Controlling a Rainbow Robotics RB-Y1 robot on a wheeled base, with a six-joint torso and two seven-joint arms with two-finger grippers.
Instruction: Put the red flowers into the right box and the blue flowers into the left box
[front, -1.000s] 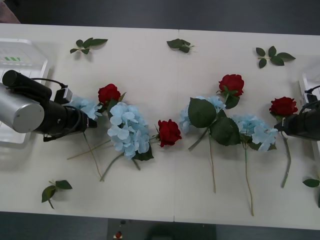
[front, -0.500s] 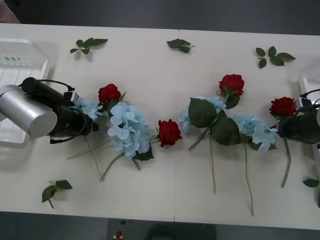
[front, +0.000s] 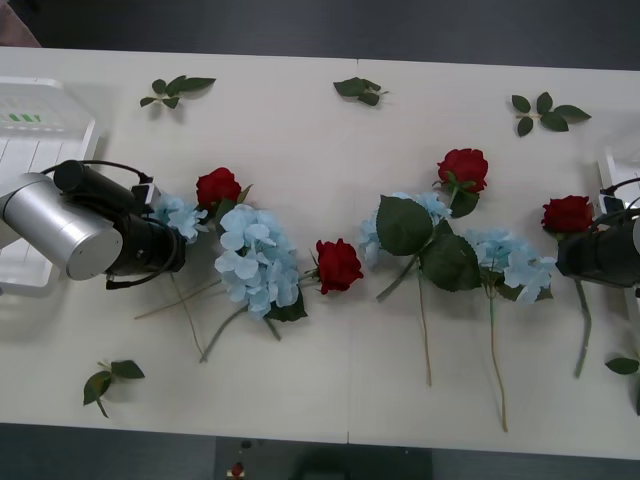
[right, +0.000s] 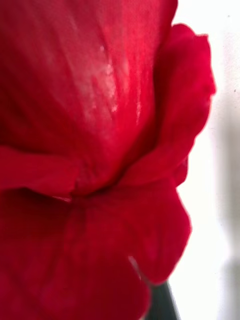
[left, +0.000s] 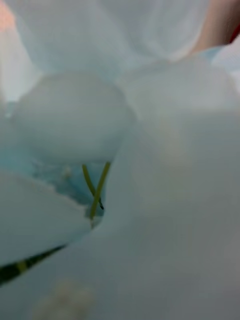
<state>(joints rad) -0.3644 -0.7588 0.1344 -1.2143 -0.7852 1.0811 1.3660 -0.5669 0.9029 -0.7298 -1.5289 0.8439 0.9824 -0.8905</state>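
- We see the left arm (front: 60, 222) as a thick silver-grey cylinder with a flat round end.
- We see it continue into a black wrist section (front: 148, 245), round and matte.
- We see a thin black cable (front: 100, 166) looping over that arm's top, beside a small grey block.
- We see the right arm (front: 603, 252) as a dark, nearly black cylinder, with a thin black cable arching above it.

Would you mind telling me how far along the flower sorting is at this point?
Nothing looks sorted yet: the visible part of the shallow white left tray holds no bloom. In hand: the left gripper is pressed against a pale blue hydrangea cluster, the right gripper against the rightmost red rose. Three more red roses and three hydrangeas remain on the table.
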